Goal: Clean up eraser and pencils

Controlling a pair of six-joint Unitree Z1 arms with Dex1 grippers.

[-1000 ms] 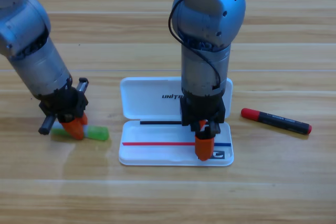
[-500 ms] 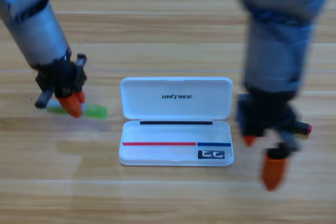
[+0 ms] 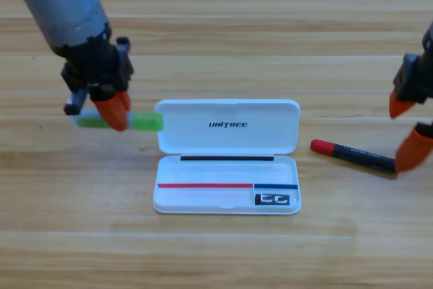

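Eraser [image 3: 272,199] in open case [image 3: 226,141]; left claw [image 3: 116,111] grips green pencil [image 3: 142,122].

The left gripper [image 3: 116,109] jaws clamp the green pencil [image 3: 145,122] beside the white case [image 3: 226,160]; the right gripper [image 3: 406,128] jaws gape over the red-capped pencil [image 3: 353,156].

Glossy white plastic case [image 3: 227,126] on smooth, lightly sheened wooden table [image 3: 216,32]; green pencil [image 3: 145,122] seemingly translucent plastic
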